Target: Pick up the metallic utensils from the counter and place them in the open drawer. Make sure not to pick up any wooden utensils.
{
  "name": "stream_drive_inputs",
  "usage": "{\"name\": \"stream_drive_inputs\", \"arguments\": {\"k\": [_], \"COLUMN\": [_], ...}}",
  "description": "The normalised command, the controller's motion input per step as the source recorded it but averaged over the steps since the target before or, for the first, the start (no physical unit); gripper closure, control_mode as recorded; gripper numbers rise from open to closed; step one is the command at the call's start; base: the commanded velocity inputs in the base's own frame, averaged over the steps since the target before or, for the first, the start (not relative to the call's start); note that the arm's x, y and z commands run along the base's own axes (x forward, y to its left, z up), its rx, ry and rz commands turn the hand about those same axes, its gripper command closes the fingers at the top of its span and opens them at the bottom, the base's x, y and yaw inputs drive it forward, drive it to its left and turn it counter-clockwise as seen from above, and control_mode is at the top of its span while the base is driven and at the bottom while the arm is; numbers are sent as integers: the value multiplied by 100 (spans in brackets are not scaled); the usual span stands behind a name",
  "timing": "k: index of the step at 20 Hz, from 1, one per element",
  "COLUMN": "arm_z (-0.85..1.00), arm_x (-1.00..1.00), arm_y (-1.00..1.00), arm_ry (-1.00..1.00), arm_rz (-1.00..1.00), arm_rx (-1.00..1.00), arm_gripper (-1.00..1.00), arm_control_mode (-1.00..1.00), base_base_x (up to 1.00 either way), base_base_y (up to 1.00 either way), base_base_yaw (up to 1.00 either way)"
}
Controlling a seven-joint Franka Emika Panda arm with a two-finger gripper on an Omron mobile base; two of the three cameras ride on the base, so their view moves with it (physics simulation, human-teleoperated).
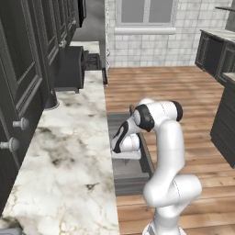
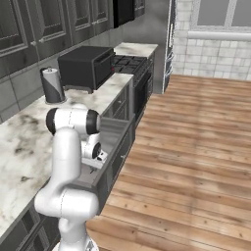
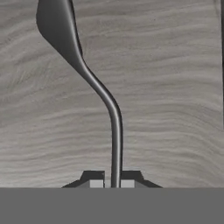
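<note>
A slim grey metal spoon (image 3: 94, 83), one of the metallic utensils, hangs from my gripper (image 3: 115, 181). The gripper is shut on the end of the thin handle, and the rounded bowl points away from the hand. Behind the spoon lies the flat grey bottom of the open drawer (image 3: 175, 87). From the base cameras my white arm (image 1: 160, 133) bends down over the open drawer (image 1: 133, 176), which juts out from under the white marble counter (image 1: 69, 156). The right base view has the hand low inside the drawer (image 2: 117, 132). The wooden utensils are out of view.
A black microwave (image 2: 86, 66) and a dark paper-towel roll (image 2: 51, 84) stand at the back of the counter, with a stove (image 2: 130, 61) beyond. Dark cabinets (image 1: 18, 69) hang above the counter. Wooden floor (image 1: 193, 92) spreads to the right of the drawer.
</note>
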Motion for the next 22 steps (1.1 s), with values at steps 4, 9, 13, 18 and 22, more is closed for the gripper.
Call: {"name": "stream_drive_inputs", "arguments": {"k": [4, 9, 13, 18, 22], "arm_z": [-21, -20, -12, -2, 0], "arm_x": [7, 7, 4, 1, 0], "arm_y": [0, 1, 1, 2, 1], "arm_ry": [0, 0, 0, 0, 0], "arm_rz": [0, 0, 0, 0, 0], "arm_rx": [0, 0, 0, 0, 0], "arm_gripper": [100, 100, 100, -100, -100], "arm_control_mode": [-100, -100, -100, -100, -100], "base_base_x": [0, 0, 0, 0, 0], "base_base_y": [0, 0, 0, 0, 0], "base_base_yaw": [0, 0, 0, 0, 0]}}
